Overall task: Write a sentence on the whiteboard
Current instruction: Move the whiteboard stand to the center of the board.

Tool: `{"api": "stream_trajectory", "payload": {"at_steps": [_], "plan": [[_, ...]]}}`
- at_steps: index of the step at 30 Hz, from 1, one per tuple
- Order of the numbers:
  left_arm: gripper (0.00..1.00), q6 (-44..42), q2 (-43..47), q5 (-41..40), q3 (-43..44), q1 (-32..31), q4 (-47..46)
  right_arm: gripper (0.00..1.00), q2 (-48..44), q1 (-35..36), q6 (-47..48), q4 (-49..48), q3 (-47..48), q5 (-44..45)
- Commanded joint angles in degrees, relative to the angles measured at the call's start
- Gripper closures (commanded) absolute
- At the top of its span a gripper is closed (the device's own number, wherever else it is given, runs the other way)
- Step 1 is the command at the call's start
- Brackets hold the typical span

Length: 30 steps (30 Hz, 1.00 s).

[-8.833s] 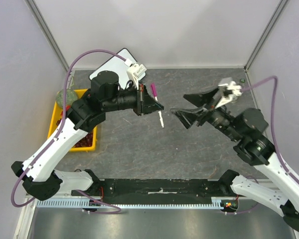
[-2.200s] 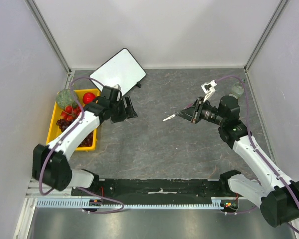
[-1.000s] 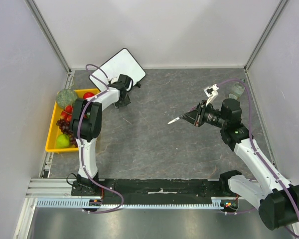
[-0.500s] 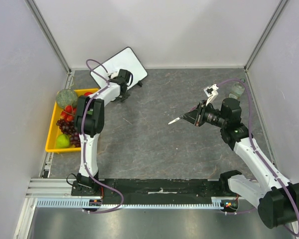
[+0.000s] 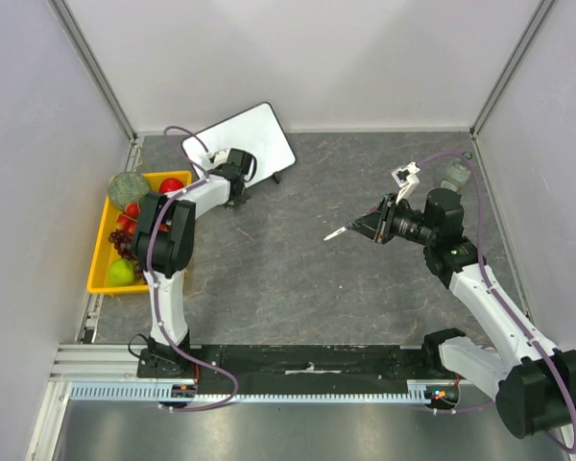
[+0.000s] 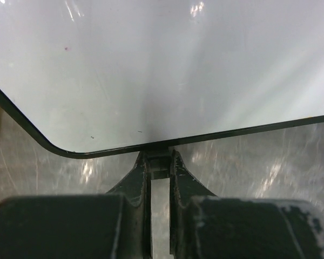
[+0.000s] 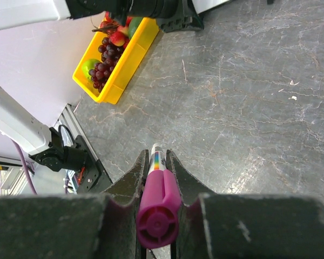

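So the left gripper pinches the whiteboard edge, I'd guess to drag it toward the middle, while the right gripper has its jaws clamped on the marker, tip-forward for writing.

Two arms, L & R: white link shells, black cylindrical joint housings, black bases on a black plate along the near edge. Purple cable off each wrist, L & R; small white bracket on the R wrist. L gripper & R gripper matte black w/ tapered fingers, pale scuffing on body edges.
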<state>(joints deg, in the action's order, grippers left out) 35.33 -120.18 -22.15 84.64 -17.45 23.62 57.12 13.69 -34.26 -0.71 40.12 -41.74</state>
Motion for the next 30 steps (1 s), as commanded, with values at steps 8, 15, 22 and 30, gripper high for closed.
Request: {"api": "stream_trajectory", "payload": {"at_steps": [8,15,22,30], "plan": [[0.98,6.5,13.8,0.5,-23.5,-14.2,1.2,1.00,-3.4,-0.2,-0.3,-0.6,-1.4,-0.5],[0.98,16.6,19.1,-0.8,-31.8,-26.7,4.6,1.00,-5.8,-0.2,-0.5,0.3,-2.6,-0.2],[0.98,28.6,23.9,-0.6,-36.3,-36.9,11.1,1.00,-8.0,-0.2,-0.5,2.3,-3.2,0.5],[0.98,39.2,26.2,-1.3,-36.7,-48.4,17.2,1.00,-10.7,-0.2,0.5,5.0,-3.7,1.1]]}}
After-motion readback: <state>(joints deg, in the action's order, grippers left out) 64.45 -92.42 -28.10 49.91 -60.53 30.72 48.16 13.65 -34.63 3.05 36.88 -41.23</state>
